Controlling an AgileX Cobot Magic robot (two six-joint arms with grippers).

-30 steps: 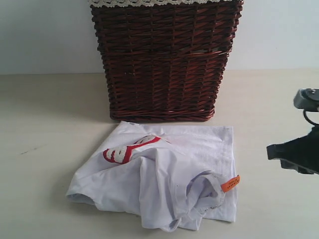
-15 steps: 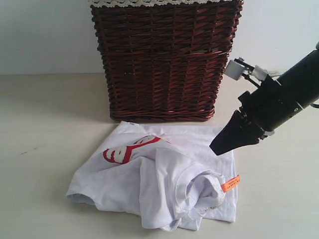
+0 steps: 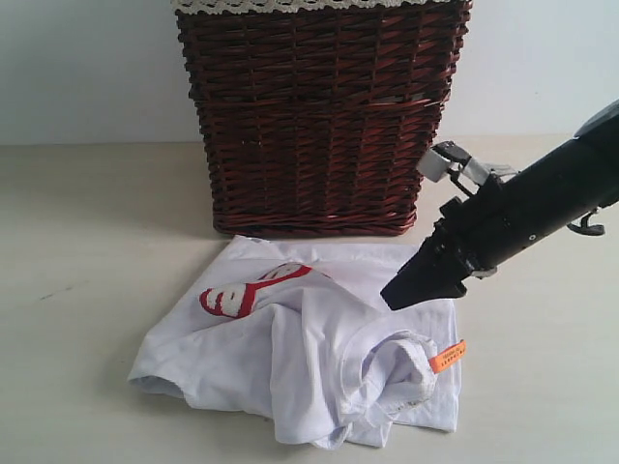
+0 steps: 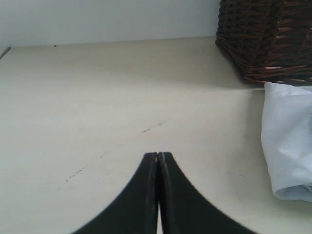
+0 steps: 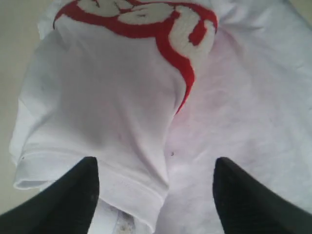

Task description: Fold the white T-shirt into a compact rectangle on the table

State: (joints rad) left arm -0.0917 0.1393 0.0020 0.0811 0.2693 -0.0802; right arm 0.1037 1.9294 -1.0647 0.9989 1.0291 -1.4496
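Observation:
The white T-shirt (image 3: 309,358) lies crumpled on the table (image 3: 87,251) in front of the basket, its red-outlined lettering (image 3: 247,290) showing at the left and its orange tag (image 3: 447,356) at the right. My right gripper (image 3: 395,298) hovers just above the shirt's right part, near the bunched collar (image 3: 401,372). In the right wrist view that gripper (image 5: 156,165) is open, its two dark fingers (image 5: 80,195) apart over a hemmed fold of the shirt (image 5: 97,126), holding nothing. My left gripper (image 4: 158,155) is shut and empty over bare table, with the shirt's edge (image 4: 287,141) to one side.
A dark wicker basket (image 3: 319,116) with a lace-trimmed liner (image 3: 309,5) stands right behind the shirt; its corner (image 4: 268,39) shows in the left wrist view. A pale wall (image 3: 87,68) rises beyond the table.
The right arm swung in from the right edge to above the shirt's right part, lowering toward the collar. Its jaws have spread apart.

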